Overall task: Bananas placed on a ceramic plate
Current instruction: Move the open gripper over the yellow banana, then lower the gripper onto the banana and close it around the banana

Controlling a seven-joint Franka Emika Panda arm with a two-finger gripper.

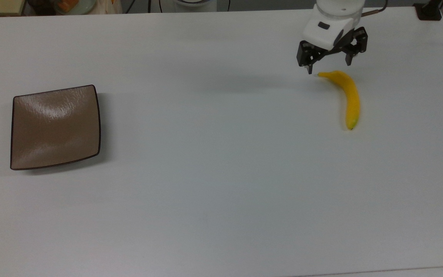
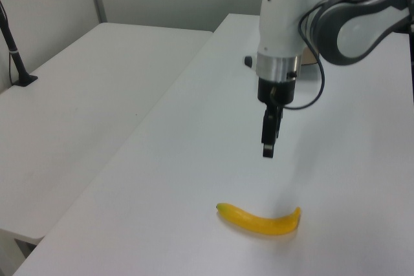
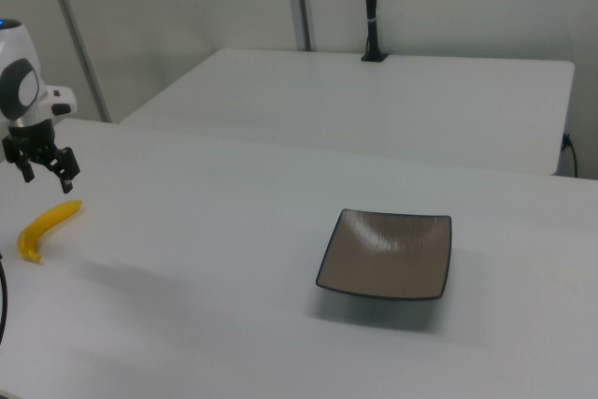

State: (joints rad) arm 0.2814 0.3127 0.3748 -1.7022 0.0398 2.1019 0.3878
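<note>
One banana (image 1: 350, 96) lies on the white surface (image 1: 214, 184), well apart from the empty ceramic plate (image 1: 55, 127). The gripper (image 1: 329, 67) hangs above the banana's stem end, its fingers (image 1: 309, 69) spread open, holding nothing.

Bright yellow banana (image 1: 350, 96) with a greenish tip, glossy tan-brown plate (image 1: 55, 127) with a thin dark rim and faint ripples, plain white table (image 1: 214, 173), black-and-white gripper (image 1: 329, 66).

White-and-grey arm (image 2: 336, 24), black cable, black pincer (image 1: 329, 65).
</note>
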